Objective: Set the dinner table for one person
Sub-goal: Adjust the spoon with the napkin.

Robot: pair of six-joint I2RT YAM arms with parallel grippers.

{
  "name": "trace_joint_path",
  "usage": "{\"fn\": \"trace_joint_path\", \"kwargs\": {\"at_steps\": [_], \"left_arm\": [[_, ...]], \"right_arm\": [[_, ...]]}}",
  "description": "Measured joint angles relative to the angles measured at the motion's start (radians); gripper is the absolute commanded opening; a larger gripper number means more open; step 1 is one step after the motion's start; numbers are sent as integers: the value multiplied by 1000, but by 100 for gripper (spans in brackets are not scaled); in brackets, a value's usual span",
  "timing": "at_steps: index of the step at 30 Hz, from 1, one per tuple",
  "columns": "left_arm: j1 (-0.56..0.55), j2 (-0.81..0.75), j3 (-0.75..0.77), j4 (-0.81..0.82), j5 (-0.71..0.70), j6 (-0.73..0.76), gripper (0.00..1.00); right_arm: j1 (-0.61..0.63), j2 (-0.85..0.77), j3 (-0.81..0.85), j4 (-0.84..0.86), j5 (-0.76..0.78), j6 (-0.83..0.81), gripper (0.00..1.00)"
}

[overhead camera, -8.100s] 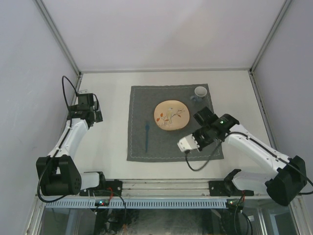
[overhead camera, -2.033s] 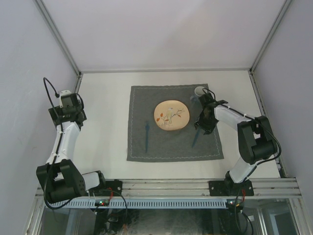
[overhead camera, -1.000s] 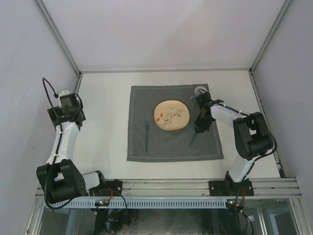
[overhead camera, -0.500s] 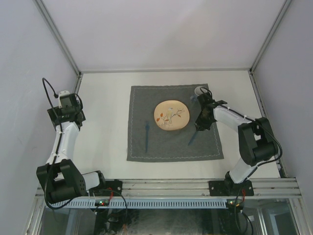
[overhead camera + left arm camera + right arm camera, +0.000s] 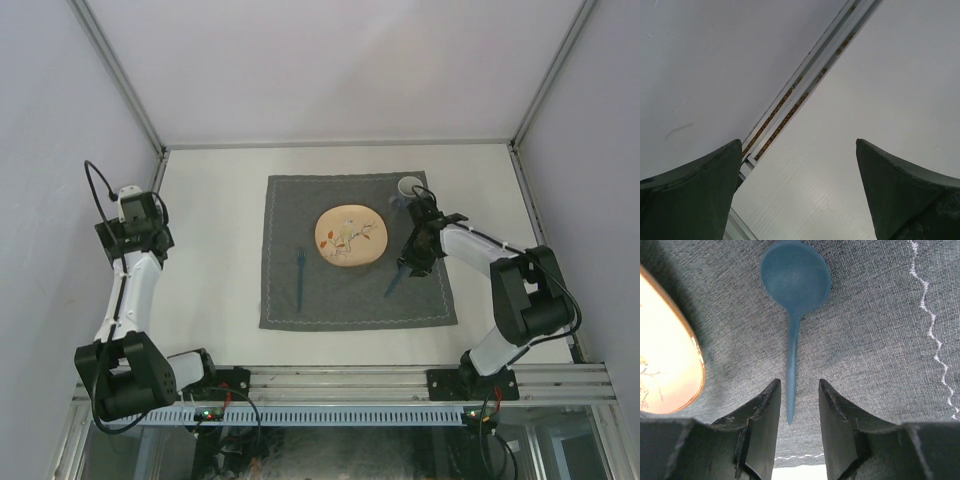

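On the off-white dinner table (image 5: 215,240) lies a dark grey stitched mat (image 5: 340,295). An orange patterned plate (image 5: 350,236) sits at its middle, with a blue fork (image 5: 299,275) to its left and a white cup (image 5: 409,187) at the far right corner. A blue spoon (image 5: 392,284) lies flat on the mat right of the plate. In the right wrist view the spoon (image 5: 795,277) points its handle end between my right gripper (image 5: 799,385), which is open, with a gap on both sides. My left gripper (image 5: 133,215) is open and empty at the table's left edge.
Metal rails (image 5: 805,95) run along the table's near edge. The plate's rim (image 5: 665,355) is close to the left of my right fingers. The mat's stitched border (image 5: 935,345) runs on the right.
My right jaws have opened around the spoon's handle, and the spoon rests on the mat. The right wrist moved down and sideways. The left arm has moved left and up a little.
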Motion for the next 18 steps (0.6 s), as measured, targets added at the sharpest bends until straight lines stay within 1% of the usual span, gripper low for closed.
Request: {"fn": "trace_joint_path", "kwargs": {"at_steps": [8,18], "left_arm": [[1,-6,0,-3,0,6,98],[2,-21,0,-6,3,6,98]], "right_arm": [[7,115,85,-28,4,-3,31],[14,125,106,-37,17,-10,28]]}}
